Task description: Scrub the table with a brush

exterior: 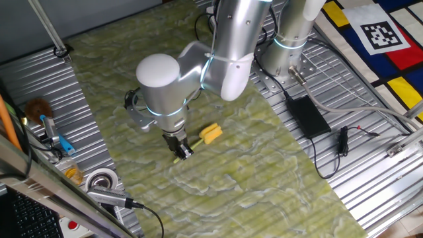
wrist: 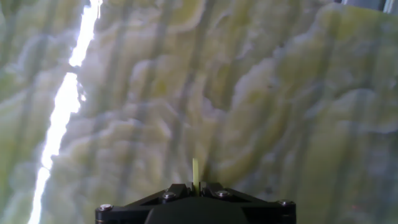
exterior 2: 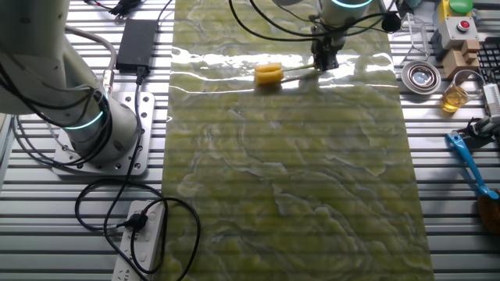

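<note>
Marbled table (exterior: 264, 165) w/ pincer (exterior: 183, 151) pinching brush (exterior: 211, 133) by its handle.

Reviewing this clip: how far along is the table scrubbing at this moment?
Done: the pincer has closed on the thin handle of the brush, visible as a sliver between its tips in the hand view. In hand: the yellow head lies low on the table, near one end of the marbled surface. Left: sweeping it across; no scrub marks show, so how much has been covered cannot be told.
</note>
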Robot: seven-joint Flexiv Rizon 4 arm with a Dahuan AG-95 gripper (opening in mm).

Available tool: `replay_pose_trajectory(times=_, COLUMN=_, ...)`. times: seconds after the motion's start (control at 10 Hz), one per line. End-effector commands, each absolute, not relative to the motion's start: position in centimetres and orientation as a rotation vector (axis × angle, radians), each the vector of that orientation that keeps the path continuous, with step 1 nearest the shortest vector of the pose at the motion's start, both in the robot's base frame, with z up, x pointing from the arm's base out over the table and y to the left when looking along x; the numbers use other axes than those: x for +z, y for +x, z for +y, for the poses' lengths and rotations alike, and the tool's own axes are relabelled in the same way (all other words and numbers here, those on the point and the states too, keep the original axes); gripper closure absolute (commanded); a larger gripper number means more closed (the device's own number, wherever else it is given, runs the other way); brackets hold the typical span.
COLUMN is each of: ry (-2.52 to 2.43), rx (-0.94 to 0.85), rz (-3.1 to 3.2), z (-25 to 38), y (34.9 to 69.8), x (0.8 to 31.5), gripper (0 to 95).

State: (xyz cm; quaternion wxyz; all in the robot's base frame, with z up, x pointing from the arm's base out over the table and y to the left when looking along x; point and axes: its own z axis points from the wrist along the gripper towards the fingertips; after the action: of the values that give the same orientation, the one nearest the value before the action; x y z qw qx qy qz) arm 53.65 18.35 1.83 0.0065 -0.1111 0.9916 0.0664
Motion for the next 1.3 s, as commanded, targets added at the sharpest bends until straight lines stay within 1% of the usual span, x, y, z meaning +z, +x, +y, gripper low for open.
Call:
replay_pose_trajectory(times=0.1, ry=-0.433, rx=0.203, rz=3.087, z=17.1, y=53.9, x=1.7, gripper=95.0)
replay_pose_trajectory(times=0.6, ry=-0.634, rx=0.181, rz=3.053, z=13.6, y=54.1, x=1.7, gripper=95.0)
replay_pose_trajectory(times=0.8, ry=-0.635, rx=0.183, rz=3.051, z=13.3, y=54.1, x=1.6, gripper=95.0)
replay_pose_trajectory(times=1.0, ry=-0.555, rx=0.206, rz=3.065, z=14.0, y=54.0, x=1.4, gripper=95.0)
replay_pose_trajectory(times=1.3, ry=-0.372, rx=0.213, rz=3.098, z=17.5, y=53.6, x=1.3, gripper=95.0)
